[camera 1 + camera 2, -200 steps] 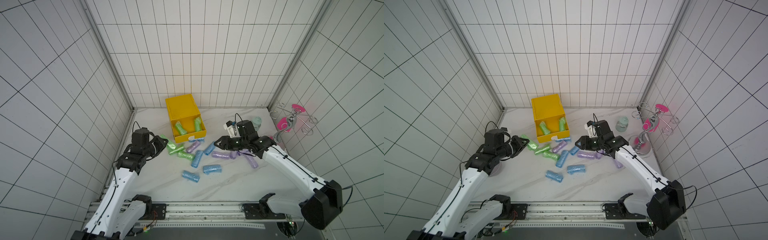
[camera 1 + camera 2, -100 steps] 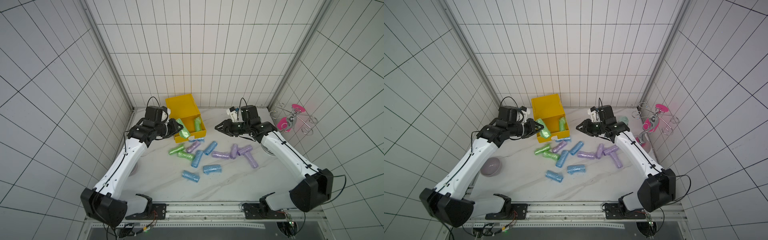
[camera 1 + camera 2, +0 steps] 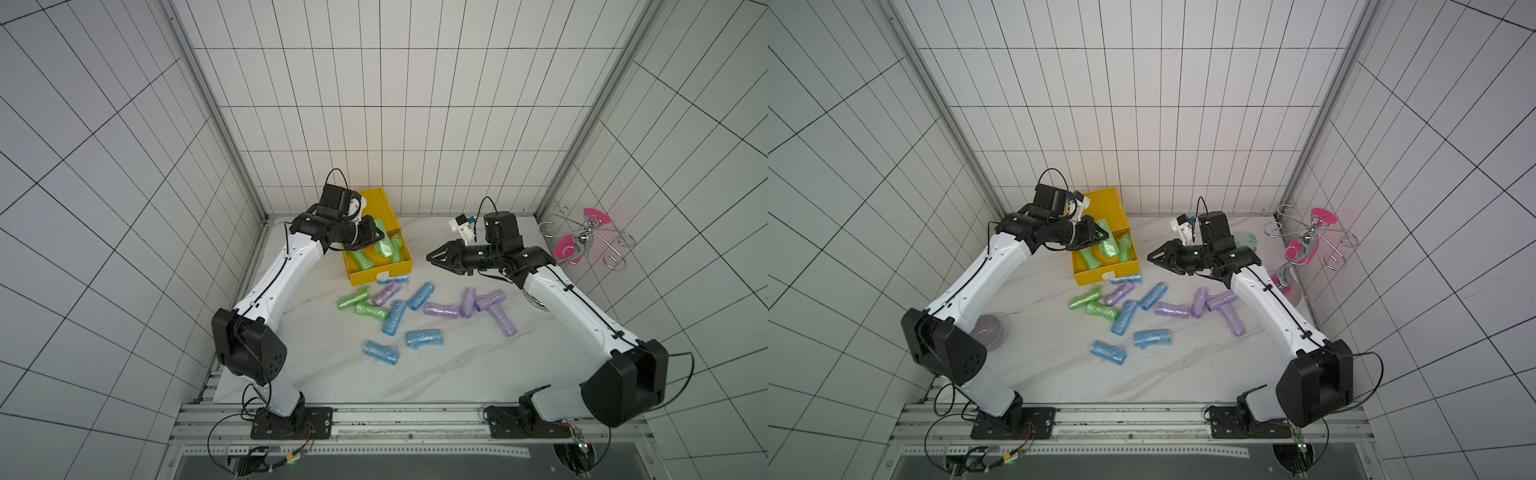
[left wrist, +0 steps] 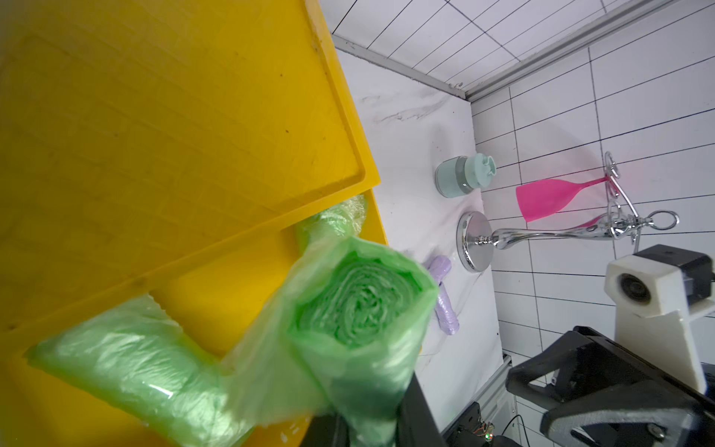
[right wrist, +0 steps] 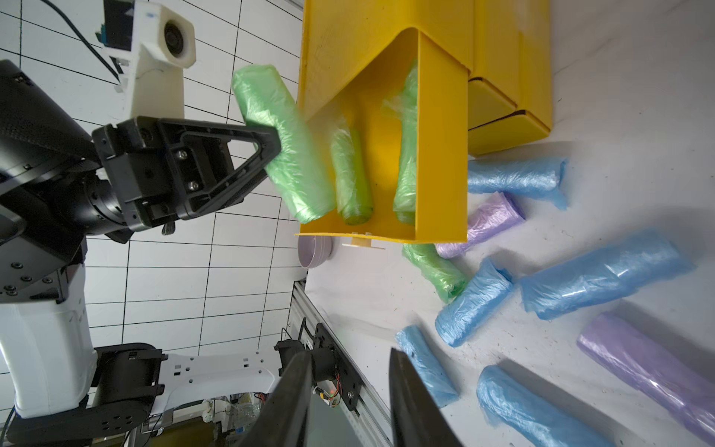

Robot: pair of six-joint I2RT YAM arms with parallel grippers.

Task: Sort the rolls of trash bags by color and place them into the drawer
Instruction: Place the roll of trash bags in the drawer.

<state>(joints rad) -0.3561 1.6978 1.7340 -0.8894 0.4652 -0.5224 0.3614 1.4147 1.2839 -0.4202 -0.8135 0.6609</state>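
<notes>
Left fingers [image 5: 247,154] clamp a pastel green crinkly plastic roll [image 5: 282,135] over the yellow plastic drawer [image 5: 441,154] at eleven o'clock, two green rolls [image 5: 350,174] inside; right fingers [image 5: 294,398] apart, empty. About twelve loose rolls [image 3: 395,318] wait on the bench [image 3: 332,374].

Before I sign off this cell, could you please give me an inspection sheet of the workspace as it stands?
Surface: white marbled tabletop, lightly speckled.
Job's things: yellow drawer open, holding green rolls; loose green rolls, blue rolls and lilac rolls lie before it.
Clutter: pale green jar, chrome rack with pink glass, lilac bowl.
Tools: left tool shut on a green roll over the drawer; right tool open, empty.
Cables: black cable looped at each wrist, clear of the rolls.
Surroundings: white tiled walls; metal rail in front.
</notes>
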